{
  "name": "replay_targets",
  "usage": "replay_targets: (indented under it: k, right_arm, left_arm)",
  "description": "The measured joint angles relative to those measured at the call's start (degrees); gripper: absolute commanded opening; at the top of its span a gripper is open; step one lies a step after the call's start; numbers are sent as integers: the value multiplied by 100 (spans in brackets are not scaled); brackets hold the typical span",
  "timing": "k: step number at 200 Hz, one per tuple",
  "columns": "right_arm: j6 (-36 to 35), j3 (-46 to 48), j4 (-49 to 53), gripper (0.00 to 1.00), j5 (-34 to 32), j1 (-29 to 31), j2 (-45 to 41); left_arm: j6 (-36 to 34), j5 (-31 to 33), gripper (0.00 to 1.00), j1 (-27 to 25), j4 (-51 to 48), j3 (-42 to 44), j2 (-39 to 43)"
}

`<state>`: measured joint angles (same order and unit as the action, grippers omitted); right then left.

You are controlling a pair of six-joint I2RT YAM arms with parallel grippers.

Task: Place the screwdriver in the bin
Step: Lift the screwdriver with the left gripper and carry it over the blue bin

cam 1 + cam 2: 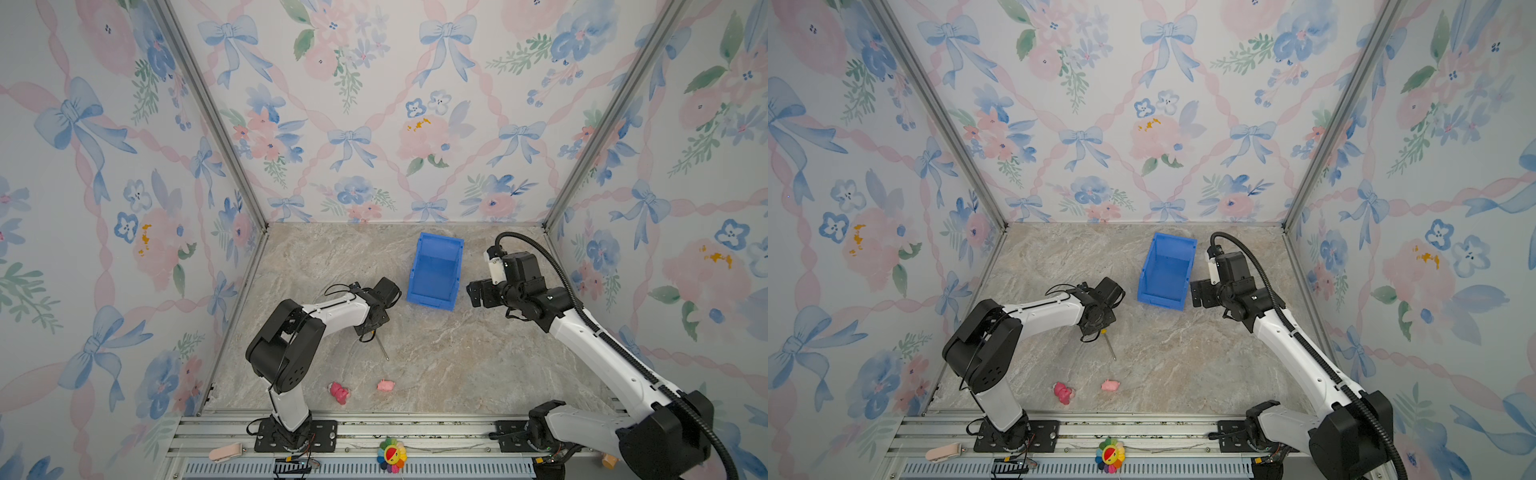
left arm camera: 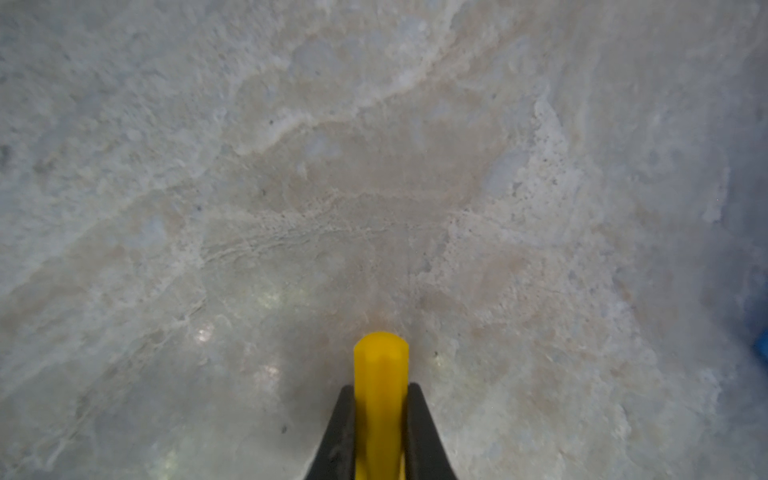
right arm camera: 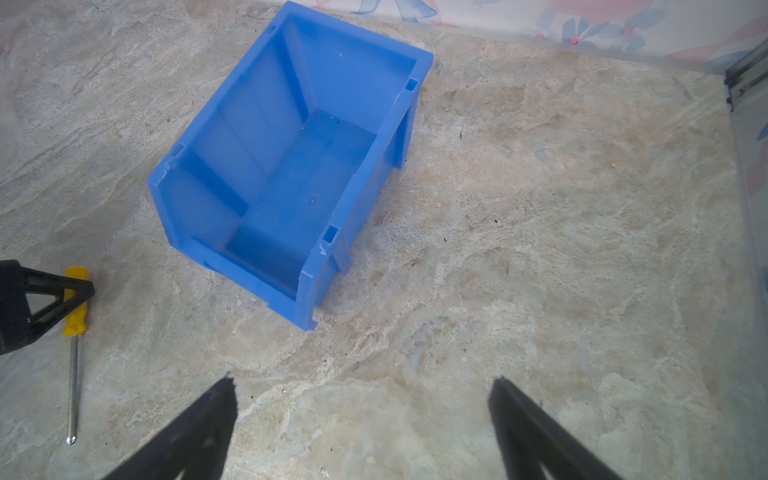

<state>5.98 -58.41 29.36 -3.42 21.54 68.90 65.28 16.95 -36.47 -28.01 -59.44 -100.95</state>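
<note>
Shows the slim yellow-handled, silver-shafted screwdriver (image 3: 75, 322) lying on the marble-patterned tabletop (image 3: 540, 249) near the empty bright blue rectangular plastic bin (image 3: 257, 116), handle pinched between the left fingers (image 2: 343, 432), right fingers (image 3: 208, 415) spread; leaves lift, carry and release undone.

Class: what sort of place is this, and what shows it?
Probably a robot test booth: a left arm and right arm bolted to a rail, floral panels boxing in a marbled table.

Smooth plastic bin (image 3: 249, 104) on matt stone-look tabletop (image 3: 540, 249).
</note>
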Motion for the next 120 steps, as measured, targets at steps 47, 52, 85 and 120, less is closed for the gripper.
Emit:
replay_targets:
  k: [47, 52, 85, 120]
  right_arm:
    - [-2, 0, 2, 97, 0, 0, -2]
    - [0, 0, 0, 97, 0, 0, -2]
    - [0, 0, 2, 97, 0, -2, -2]
    - [7, -48, 35, 97, 9, -2, 0]
  left_arm:
    - [-251, 57, 0, 0, 0, -221, 0]
    - [-284, 68, 0, 0, 0, -256, 0]
    - [-511, 92, 0, 0, -2, -516, 20]
    - [-789, 83, 0, 0, 2, -896, 129]
